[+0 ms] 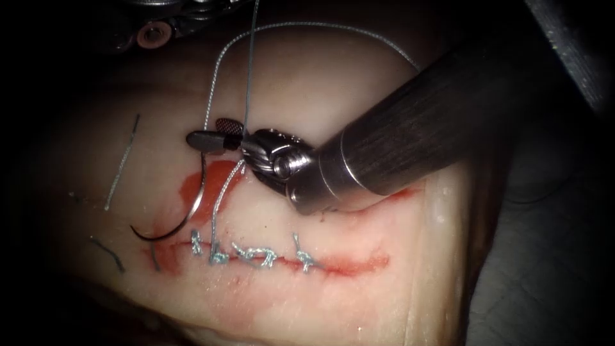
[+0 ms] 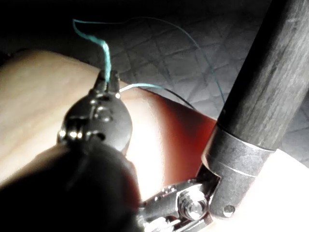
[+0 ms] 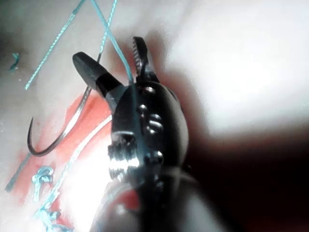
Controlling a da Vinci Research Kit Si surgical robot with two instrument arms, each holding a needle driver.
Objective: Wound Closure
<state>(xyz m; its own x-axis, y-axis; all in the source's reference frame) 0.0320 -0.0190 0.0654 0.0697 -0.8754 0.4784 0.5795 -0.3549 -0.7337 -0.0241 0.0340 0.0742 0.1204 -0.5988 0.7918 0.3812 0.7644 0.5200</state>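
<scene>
The right tool [image 1: 214, 133] comes in from the right, its jaws open above the left end of the cut [image 1: 346, 264]. A strand of thread [image 1: 248, 77] rises from the second stitch [image 1: 214, 255] from the left, passes between those open jaws [image 3: 116, 60] and goes on up. The left tool [image 2: 108, 79] is shut on the thread [image 2: 105, 53] higher up. The curved needle [image 1: 191, 206] lies on the tissue near the cut's left end, held by neither tool. Its blunt end sits under the right tool's lower jaw and its tip is free. The needle [image 3: 72, 123] curves beside the dark jaw.
Several knotted stitches [image 1: 259, 256] close the middle of the cut. Red fluid [image 1: 214, 179] pools under the right jaws. Cut ends of thread [image 1: 122, 163] lie on the tissue at the left. A loop of thread [image 1: 320, 27] arcs over the right tool's shaft [image 1: 416, 128].
</scene>
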